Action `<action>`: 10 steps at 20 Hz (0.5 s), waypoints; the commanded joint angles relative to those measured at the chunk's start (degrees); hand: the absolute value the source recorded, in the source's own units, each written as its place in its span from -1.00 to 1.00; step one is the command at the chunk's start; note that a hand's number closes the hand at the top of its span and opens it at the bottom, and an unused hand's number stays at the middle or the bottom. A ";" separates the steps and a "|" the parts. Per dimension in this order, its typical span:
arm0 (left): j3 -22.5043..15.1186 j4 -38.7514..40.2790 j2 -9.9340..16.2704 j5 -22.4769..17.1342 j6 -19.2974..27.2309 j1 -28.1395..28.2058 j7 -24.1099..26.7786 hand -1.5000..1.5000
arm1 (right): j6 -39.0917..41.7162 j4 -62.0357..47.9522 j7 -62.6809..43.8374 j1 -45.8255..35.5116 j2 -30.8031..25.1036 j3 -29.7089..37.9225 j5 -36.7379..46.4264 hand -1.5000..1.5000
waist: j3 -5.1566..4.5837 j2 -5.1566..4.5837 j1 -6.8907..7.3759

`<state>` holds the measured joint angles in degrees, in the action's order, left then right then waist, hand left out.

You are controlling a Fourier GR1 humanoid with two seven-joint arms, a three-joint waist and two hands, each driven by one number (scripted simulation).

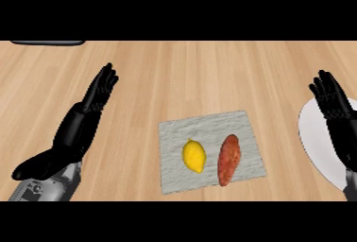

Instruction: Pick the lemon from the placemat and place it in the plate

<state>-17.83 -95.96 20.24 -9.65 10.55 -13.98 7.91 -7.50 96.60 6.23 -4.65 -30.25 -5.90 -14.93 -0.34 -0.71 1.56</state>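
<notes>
Both hands, left hand [87,111] and right hand [335,106], are held open; the lemon [194,156] on the placemat [209,125] must be grasped, beside the sweet potato [228,159].

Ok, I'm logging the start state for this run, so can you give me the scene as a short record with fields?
surface: wooden counter
placemat: grey placemat, near the middle
lemon: yellow lemon, on the placemat, left of the sweet potato
sweet potato: reddish-brown sweet potato, on the placemat, apart from the lemon
plate: white plate, at the right edge, partly hidden
left hand: left hand, open, holding nothing
right hand: right hand, open, over the plate
</notes>
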 commanded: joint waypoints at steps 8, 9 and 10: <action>1.30 8.59 2.04 2.04 1.55 1.72 -8.25 0.00 | -4.56 -1.50 -11.75 -15.19 -2.85 -21.02 26.96 1.00 | -2.27 0.69 4.35; 1.51 9.92 2.08 1.91 1.50 2.02 -8.66 0.00 | -5.83 -2.84 -14.71 -15.33 -1.78 -24.46 30.66 1.00 | -1.41 0.31 3.68; 2.12 11.23 1.92 2.12 2.43 1.66 -9.90 0.00 | -13.23 -4.32 -19.99 -14.02 7.54 -27.95 32.70 1.00 | -0.37 0.33 1.96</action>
<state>-15.98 -87.81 21.97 -7.83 12.38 -12.66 0.53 -16.00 95.51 -7.35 -16.96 -24.53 -25.55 5.55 -1.26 -0.35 4.26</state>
